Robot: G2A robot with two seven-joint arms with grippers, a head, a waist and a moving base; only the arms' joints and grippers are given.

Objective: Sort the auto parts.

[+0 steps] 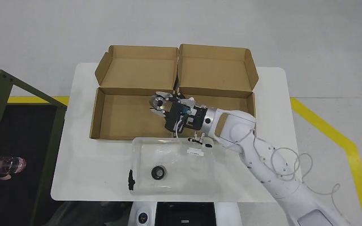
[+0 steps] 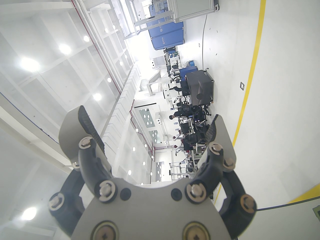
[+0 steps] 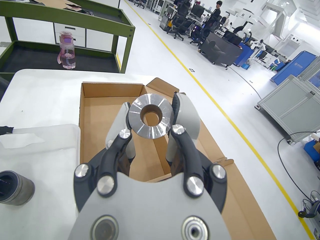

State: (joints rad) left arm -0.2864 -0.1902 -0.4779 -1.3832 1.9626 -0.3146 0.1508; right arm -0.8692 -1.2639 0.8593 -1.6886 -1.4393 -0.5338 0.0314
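Right claw (image 3: 151, 102) clamped on a flat metal ring (image 3: 150, 132), one finger on each side of its rim. The ring's face is turned toward the wrist camera, with its centre hole clear.

In the top view, claw and ring sit just above the middle of the frame. They are over the left half of the open cardboard box (image 1: 124, 116), close to the wall between its two halves. The ring is held well above the box floor.

Left claw (image 2: 150, 118) spread wide, nothing between the fingers, aimed away from the table at the hall.

Clear plastic tub (image 1: 226, 175) in the lower middle of the top view, just below the box's long side. A dark, short metal cylinder (image 1: 158, 172) lies in the tub's lower left part, well apart from the ring. A small black piece (image 1: 131, 181) sits at the tub's left rim.

Box and tub both stand on the white table (image 1: 85, 147). A pink bottle (image 1: 11, 166) stands on the green rack at the far left edge, off the table.
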